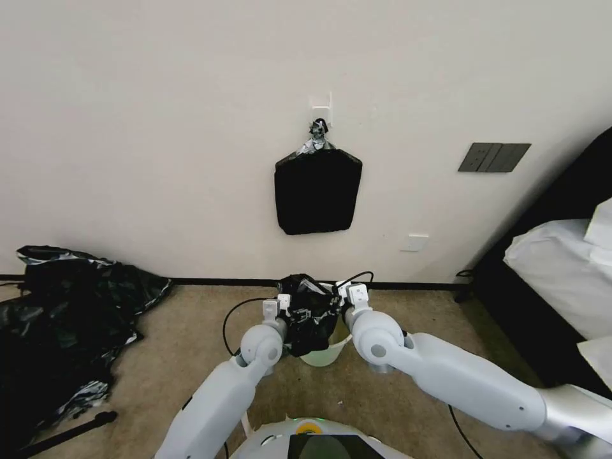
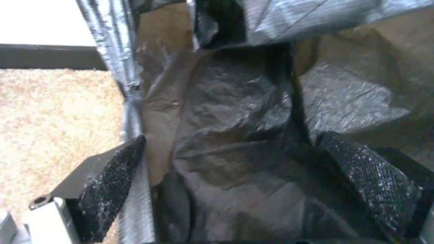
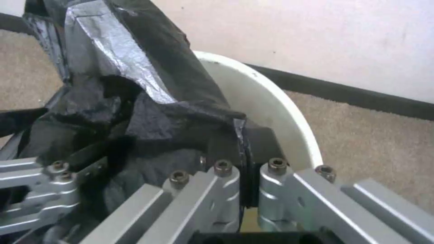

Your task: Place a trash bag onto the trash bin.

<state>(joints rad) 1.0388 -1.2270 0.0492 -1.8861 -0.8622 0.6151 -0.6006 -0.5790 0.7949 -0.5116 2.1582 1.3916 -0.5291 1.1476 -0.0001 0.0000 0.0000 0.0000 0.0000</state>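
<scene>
The trash bin, a small cream-white bucket, stands on the carpet by the wall between my two arms. The black glossy trash bag is bunched over its near-left rim and hangs partly inside. My left gripper is at the bag's left side. In the left wrist view its pads stand wide apart, open, with wrinkled bag film spread between them. My right gripper is at the bin's right rim. In the right wrist view it is shut on an edge of the bag beside the bin's wall.
A flat black stack of bags hangs from a wall hook above the bin. A big heap of black plastic sheeting lies on the floor at the left. A bed with white bedding stands at the right. Open carpet lies nearer me.
</scene>
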